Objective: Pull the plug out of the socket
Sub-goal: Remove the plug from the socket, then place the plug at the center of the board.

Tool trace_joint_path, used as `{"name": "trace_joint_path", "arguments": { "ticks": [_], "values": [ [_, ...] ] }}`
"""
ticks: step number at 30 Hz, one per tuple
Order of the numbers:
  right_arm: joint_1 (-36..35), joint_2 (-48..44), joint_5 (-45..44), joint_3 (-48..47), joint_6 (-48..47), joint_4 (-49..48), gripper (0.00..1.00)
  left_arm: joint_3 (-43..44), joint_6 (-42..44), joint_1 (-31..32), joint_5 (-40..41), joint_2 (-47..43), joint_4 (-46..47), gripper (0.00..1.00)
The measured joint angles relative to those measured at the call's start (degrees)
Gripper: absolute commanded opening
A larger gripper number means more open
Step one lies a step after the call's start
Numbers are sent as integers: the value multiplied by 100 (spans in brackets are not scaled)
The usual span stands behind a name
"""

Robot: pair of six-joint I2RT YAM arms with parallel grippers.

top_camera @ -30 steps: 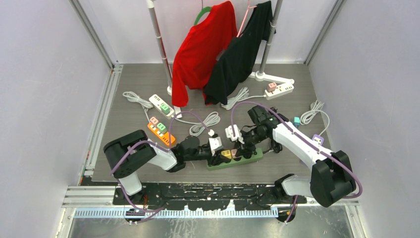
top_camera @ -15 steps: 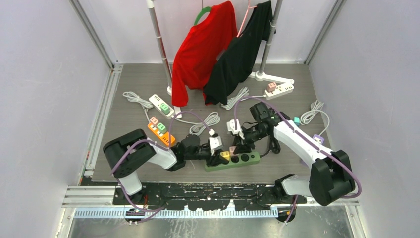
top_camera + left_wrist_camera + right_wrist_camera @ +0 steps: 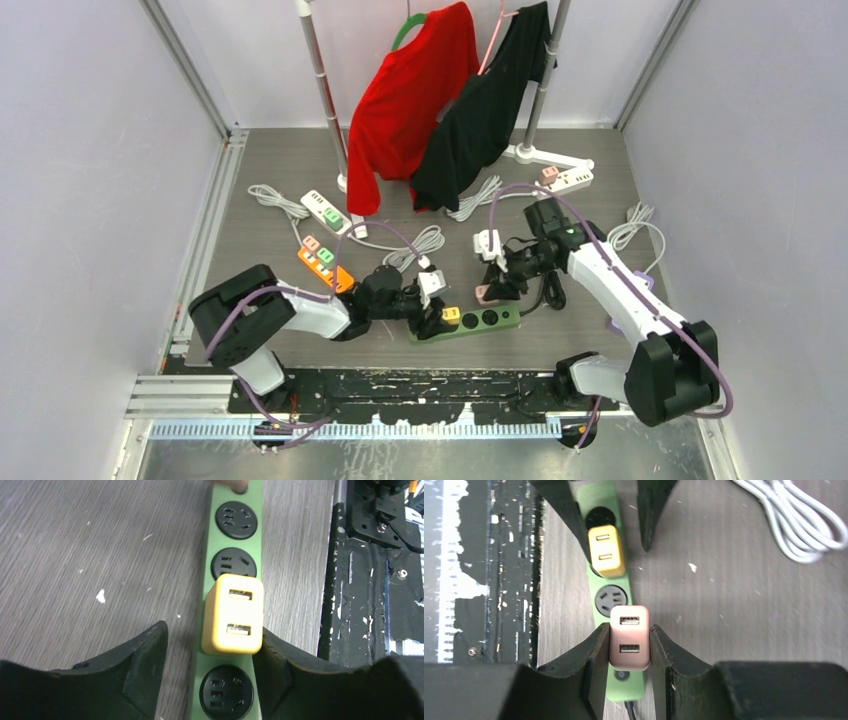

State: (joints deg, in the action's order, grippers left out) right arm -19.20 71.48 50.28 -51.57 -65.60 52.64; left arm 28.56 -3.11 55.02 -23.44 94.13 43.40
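Leftward, straddles the yellow plug (image 3: 232,614) with the left jaws parted, gripping nothing, one finger against its side, the other apart. Finds that plug seated in the green power strip (image 3: 252,497) on the tabletop (image 3: 75,555). Rightward, clamps the pink plug (image 3: 628,637) tight between the right jaws, holding it just above the strip.

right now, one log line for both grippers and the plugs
left gripper open astride yellow plug, plugged into green strip | right gripper shut on pink plug, seemingly lifted off strip
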Motion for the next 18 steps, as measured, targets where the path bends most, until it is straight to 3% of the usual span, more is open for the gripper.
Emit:
{"name": "trace_joint_path", "arguments": {
  "ticks": [4,11,18],
  "values": [
    [444,-341,-201,-83,175,101,2,11,-98,-39,181,-376,-726,81],
    [1021,-409,-1405,-389,1156,107,3,173,-125,-63,293,-1497,-1864,87],
    [2205,-363,-2551,-385,1893,98,3,820,-111,-79,452,-2763,-3506,95]
  ]
}}
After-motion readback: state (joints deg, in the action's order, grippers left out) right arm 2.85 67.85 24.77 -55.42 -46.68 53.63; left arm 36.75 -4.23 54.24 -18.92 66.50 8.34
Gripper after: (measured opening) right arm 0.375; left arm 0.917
